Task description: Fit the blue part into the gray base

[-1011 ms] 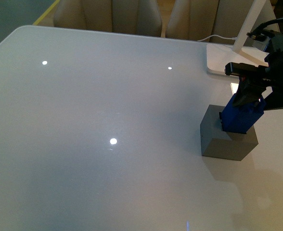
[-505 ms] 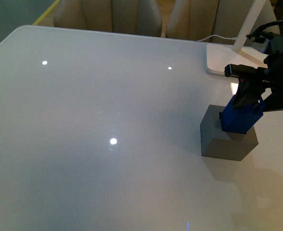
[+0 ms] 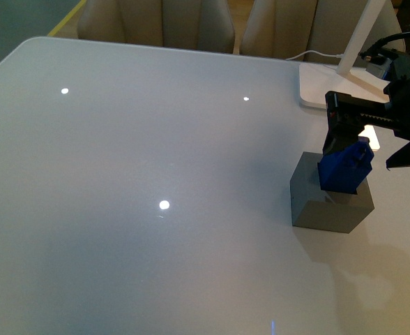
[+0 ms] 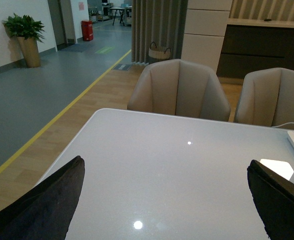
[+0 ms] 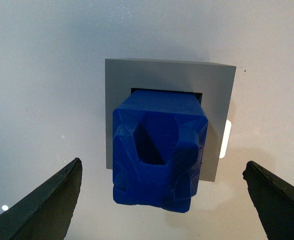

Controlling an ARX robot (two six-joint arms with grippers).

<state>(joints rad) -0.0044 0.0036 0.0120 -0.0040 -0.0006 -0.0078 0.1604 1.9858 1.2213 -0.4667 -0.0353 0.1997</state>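
The gray base [image 3: 323, 206] stands on the white table at the right of the front view. The blue part [image 3: 344, 167] stands in the hole in its top and sticks well up out of it, leaning a little. My right gripper [image 3: 369, 139] is open right above the part, with its fingers spread clear of it. In the right wrist view the blue part [image 5: 157, 152] sits in the gray base [image 5: 217, 85], and the gripper [image 5: 162, 200] has both fingers wide apart on either side, touching nothing. My left gripper [image 4: 172, 200] is open and empty over bare table.
A flat white lamp base [image 3: 334, 84] with a slanted stem and a cable stands just behind the gray base. Beige chairs [image 4: 179, 90] stand along the table's far edge. The table's left edge [image 3: 3, 59] curves away at the far left.
My right gripper has opened and let go of the blue part. The blue part stays standing in the gray base.
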